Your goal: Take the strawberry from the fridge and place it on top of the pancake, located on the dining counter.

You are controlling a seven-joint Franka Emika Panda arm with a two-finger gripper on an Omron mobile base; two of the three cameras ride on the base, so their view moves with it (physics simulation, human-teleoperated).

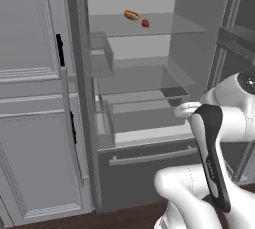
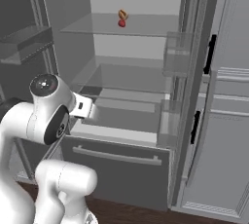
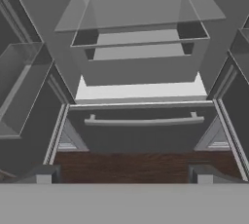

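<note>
Red strawberry (image 1: 146, 23) on open fridge (image 1: 149, 98) upper shelf.

The strawberry (image 1: 146, 23) is so tiny it's just a red dot, and the orange-brown thing (image 1: 131, 15) beside it is small but recognisable as a hot dog. Top of the fridge (image 1: 199, 34) is cut off by the pic edge in both base views. In the hand view the gripper (image 3: 124, 175) tips are mostly cut off at the bottom.

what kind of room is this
Most likely a kitchen, rendered rather than real: an open fridge with glass shelves and a bottom drawer, a strawberry beside a hot dog on its top shelf, and panelled cabinets alongside.
</note>
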